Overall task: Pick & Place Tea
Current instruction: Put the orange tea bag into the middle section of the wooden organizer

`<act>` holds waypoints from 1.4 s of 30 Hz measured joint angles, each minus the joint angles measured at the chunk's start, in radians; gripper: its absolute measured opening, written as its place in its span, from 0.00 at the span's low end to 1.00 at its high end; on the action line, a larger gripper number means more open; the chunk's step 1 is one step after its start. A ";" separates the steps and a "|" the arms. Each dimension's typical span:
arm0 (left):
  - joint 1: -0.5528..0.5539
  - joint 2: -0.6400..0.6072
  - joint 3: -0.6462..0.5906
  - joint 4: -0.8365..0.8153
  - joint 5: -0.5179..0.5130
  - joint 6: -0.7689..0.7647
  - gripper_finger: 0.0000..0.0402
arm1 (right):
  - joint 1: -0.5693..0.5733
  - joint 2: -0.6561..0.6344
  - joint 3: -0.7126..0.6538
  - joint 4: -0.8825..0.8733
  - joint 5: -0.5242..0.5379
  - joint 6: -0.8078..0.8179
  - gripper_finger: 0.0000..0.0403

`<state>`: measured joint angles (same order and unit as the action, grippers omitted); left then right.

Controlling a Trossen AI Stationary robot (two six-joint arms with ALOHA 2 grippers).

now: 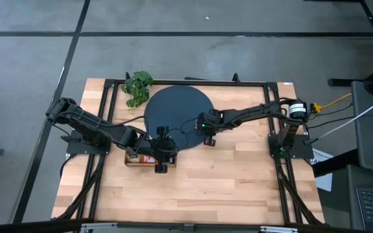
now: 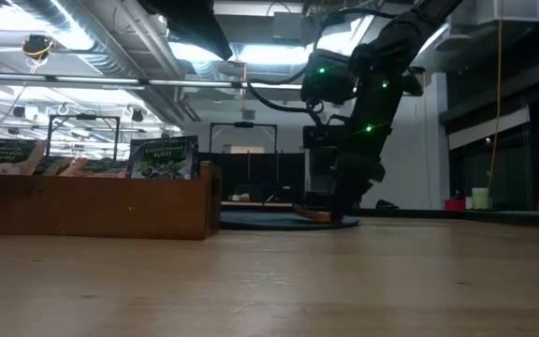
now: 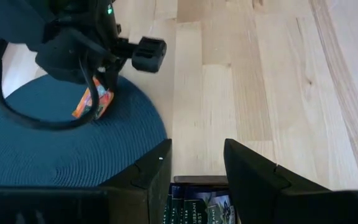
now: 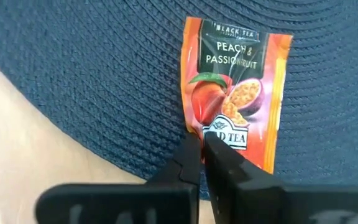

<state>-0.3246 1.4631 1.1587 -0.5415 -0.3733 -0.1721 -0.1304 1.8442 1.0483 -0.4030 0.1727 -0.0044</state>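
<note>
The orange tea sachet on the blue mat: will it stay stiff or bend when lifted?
The orange sachet is thin and flat, so probably light and floppy. The right gripper pinches only one edge, so it may droop. Its glossy wrapper could slip.

Dark sachets (image 3: 201, 208) cut off, labels partly readable.

floor (image 1: 193, 52): grey, dark seams | ceiling (image 2: 110, 56): bright strip lights, pipes | walls: dark

lit evenly from above on the table (image 1: 206, 188). glaring ceiling lights (image 2: 195, 51) in the low view. blurred near foreground there.
</note>
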 joint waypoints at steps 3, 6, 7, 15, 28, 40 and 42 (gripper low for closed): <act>0.000 0.000 0.000 0.001 0.000 -0.001 0.36 | 0.009 -0.038 -0.002 -0.020 0.000 0.003 0.04; 0.000 0.000 0.000 0.015 -0.001 -0.018 0.36 | 0.027 -0.089 -0.001 -0.052 0.009 0.004 0.04; 0.000 0.000 0.000 0.021 -0.003 -0.026 0.36 | 0.035 -0.101 -0.001 -0.066 0.010 0.004 0.04; 0.001 0.000 0.000 0.115 -0.079 -0.139 0.36 | 0.143 -0.221 0.000 -0.146 0.028 -0.027 0.04; 0.098 0.004 -0.050 0.379 -0.185 -0.485 0.36 | 0.436 -0.266 0.001 -0.224 0.762 0.029 0.03; 0.236 0.006 -0.052 0.544 -0.085 -0.676 0.36 | 0.511 -0.266 0.002 -0.125 0.980 -0.046 0.03; 0.250 0.006 -0.052 0.546 -0.071 -0.689 0.36 | 0.515 -0.267 0.002 -0.078 1.002 -0.088 0.03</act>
<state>-0.0743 1.4689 1.1069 0.0040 -0.4446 -0.8614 0.3841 1.5776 1.0504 -0.4811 1.1748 -0.0927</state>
